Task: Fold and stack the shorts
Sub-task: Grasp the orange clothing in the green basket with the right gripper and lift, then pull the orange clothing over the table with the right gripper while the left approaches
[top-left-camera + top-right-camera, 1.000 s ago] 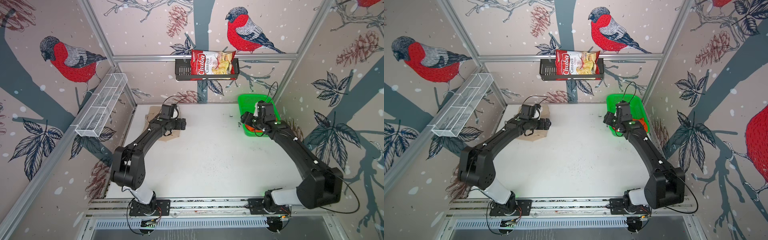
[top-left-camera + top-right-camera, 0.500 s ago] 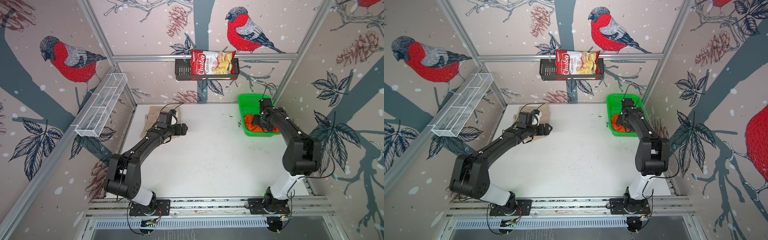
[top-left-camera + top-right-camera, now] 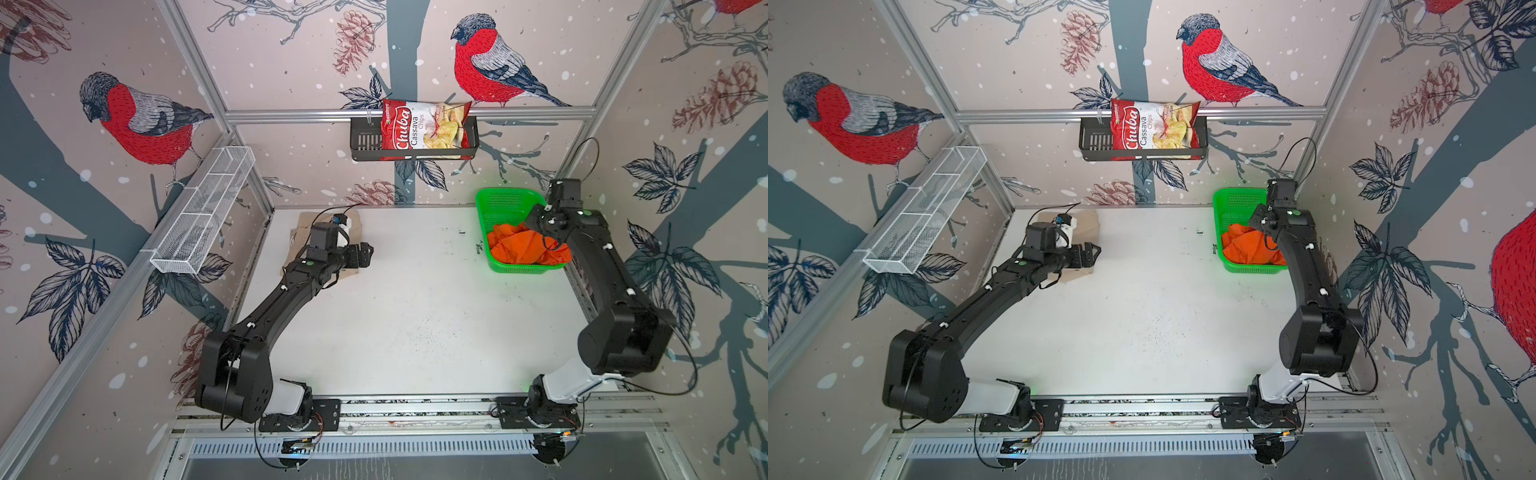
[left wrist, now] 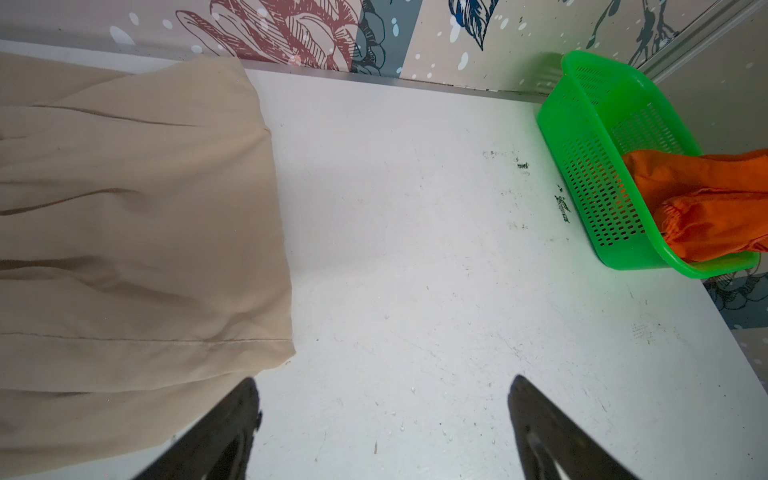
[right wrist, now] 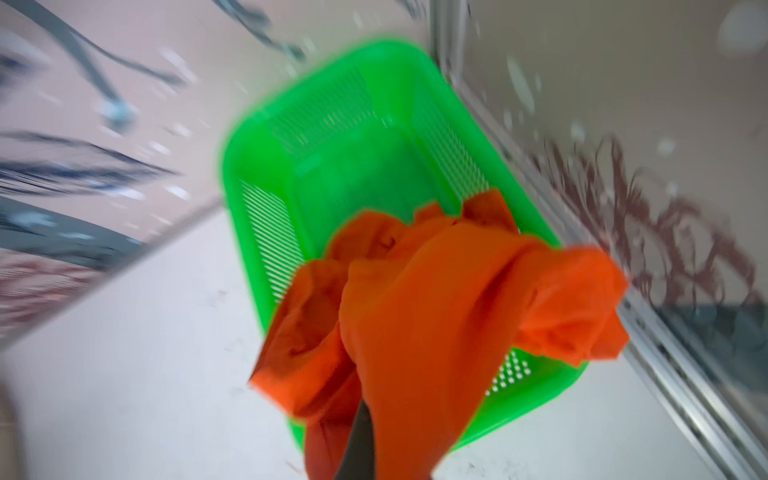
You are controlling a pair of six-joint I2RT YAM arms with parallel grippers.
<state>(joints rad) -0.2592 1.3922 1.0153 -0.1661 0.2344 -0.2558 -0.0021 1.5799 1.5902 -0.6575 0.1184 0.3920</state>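
Progress is near halfway, by my judgement. In both top views the beige shorts point(image 3: 354, 219) point(image 3: 1089, 220) lie folded flat at the far left corner of the desk point(image 3: 415, 316), partly under the left arm, while the orange shorts point(image 3: 517, 249) sit crumpled in the green basket point(image 3: 496, 199) at the far right.

The left wrist view shows the left tool point(image 4: 384, 386) with jaws wide and empty, above bare desk just beside the beige shorts.

The right wrist view, blurred, shows the right tool point(image 5: 360, 436) pinched shut on a bunch of the orange shorts, the cloth draping over the basket's rim.

Left to do: bring the orange shorts out, fold them, and stack them on the beige shorts.
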